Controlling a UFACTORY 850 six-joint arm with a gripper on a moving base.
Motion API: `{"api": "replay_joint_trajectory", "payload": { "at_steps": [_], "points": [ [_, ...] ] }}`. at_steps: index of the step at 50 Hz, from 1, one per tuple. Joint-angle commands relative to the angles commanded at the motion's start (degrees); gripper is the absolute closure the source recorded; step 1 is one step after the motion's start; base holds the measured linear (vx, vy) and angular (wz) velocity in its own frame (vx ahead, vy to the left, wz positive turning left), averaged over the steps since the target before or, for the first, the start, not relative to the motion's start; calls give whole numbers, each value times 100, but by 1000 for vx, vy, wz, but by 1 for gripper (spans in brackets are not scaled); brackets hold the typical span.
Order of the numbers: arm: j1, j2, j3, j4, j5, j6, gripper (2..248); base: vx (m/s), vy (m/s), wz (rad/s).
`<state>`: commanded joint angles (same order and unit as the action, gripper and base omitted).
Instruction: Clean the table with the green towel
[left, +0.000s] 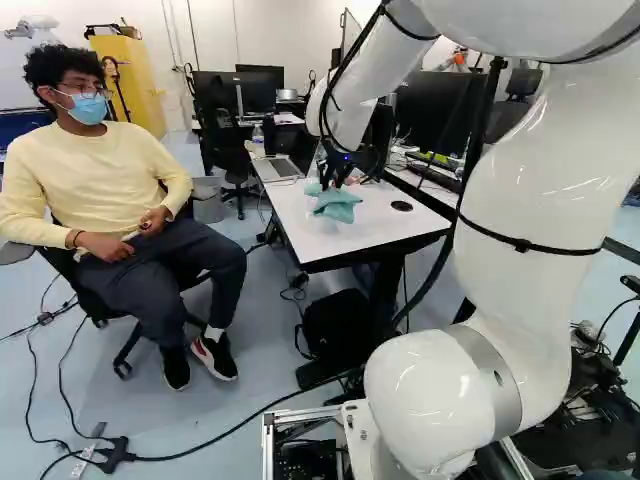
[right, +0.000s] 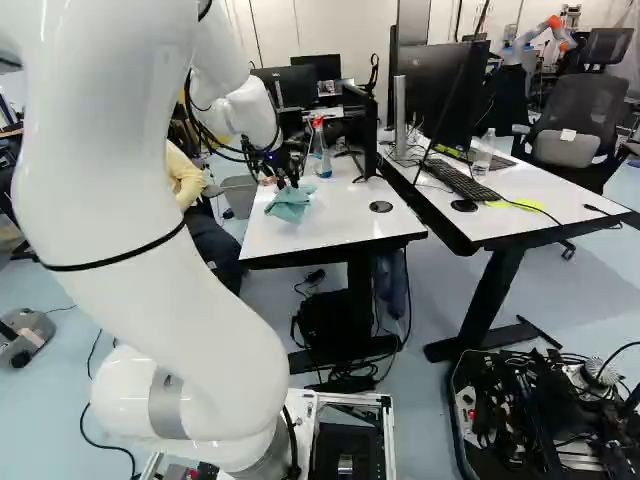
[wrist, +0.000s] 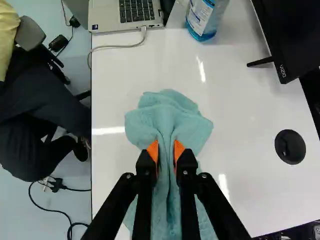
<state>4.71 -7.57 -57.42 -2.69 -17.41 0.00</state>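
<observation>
White table (right: 335, 225) sits just above centre in your left base view, and the second white desk (right: 545, 205) fills the right side of your right base view. Your gripper (right: 288, 182) is over the first table, pointing down, in the upper middle of the left base view and upper left of centre in the right one. Fingers are clamped on the green towel (wrist: 167, 117): both orange pads (wrist: 153, 150) press a bunched fold from two sides, with loose cloth fanned out ahead of the tips and more trailing under the fingers. You've got the towel over the table's near part; can't tell how much of it touches the top.

Wrist view: laptop (wrist: 135, 14) with a pale cable (wrist: 120, 46) is beyond the towel, blue-liquid bottle (wrist: 202, 20) just beside it. Black round desk insert (wrist: 290, 146) is off to one side of the towel, monitor (wrist: 292, 35) on that same side, farther ahead. Black bag (left: 336, 325) is on the floor under the table, near centre of your left base view.
</observation>
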Motion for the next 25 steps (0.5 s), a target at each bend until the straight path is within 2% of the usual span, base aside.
{"api": "replay_joint_trajectory", "payload": {
  "at_steps": [25],
  "points": [
    [-177, -537, -605, 0, 191, 0, 194, 0, 0, 0]
  ]
}}
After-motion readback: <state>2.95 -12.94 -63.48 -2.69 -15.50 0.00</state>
